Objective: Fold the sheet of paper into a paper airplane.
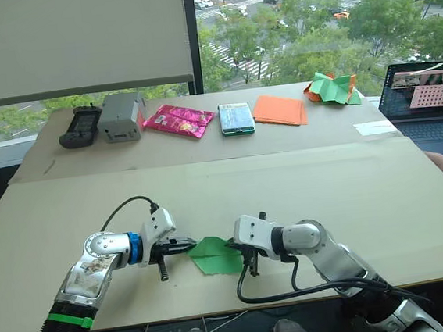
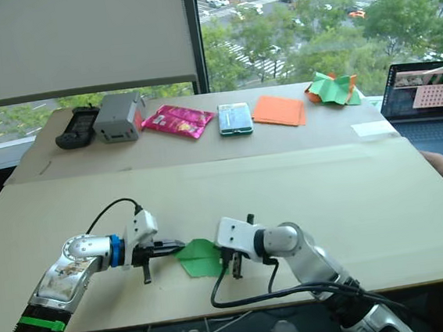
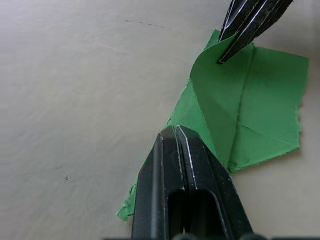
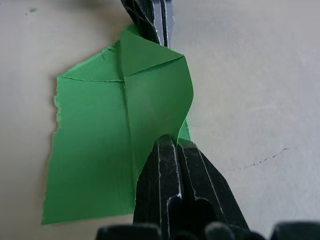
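While each pincer pinches it, the sheet of paper [image 1: 215, 255] lies creased.

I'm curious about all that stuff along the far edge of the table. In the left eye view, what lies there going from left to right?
Black handheld controller → grey box → pink snack packet → small teal-edged box → flat orange sheets → crumpled green-and-orange paper heap → open laptop.

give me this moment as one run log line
stage: folding | left gripper: shut on green sheet of paper | right gripper: shut on opposite curled flap | sheet: creased, on table
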